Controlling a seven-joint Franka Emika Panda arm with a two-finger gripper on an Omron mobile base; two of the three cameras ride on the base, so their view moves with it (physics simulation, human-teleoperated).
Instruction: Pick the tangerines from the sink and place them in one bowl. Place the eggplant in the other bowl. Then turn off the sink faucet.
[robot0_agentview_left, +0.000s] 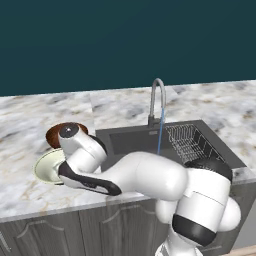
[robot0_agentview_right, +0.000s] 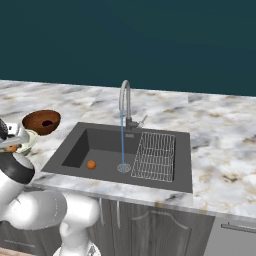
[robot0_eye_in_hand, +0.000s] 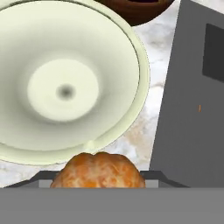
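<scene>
While carrying one tangerine (robot0_eye_in_hand: 98, 169) above the near rim of the pale bowl (robot0_eye_in_hand: 131, 48), the jaws are pinching it across its middle. Light, round and slightly soft, it is likely rolling if nudged. A second tangerine (robot0_agentview_right: 91, 164) is lying on the sink (robot0_agentview_right: 75, 150) floor. The brown bowl (robot0_agentview_right: 41, 121) is crowding the far side; the surface (robot0_eye_in_hand: 144, 127) towards the sink is leaving room.

Pale bowl (robot0_eye_in_hand: 65, 87) lies open below; brown bowl (robot0_agentview_right: 41, 122) crowds its far rim.
</scene>
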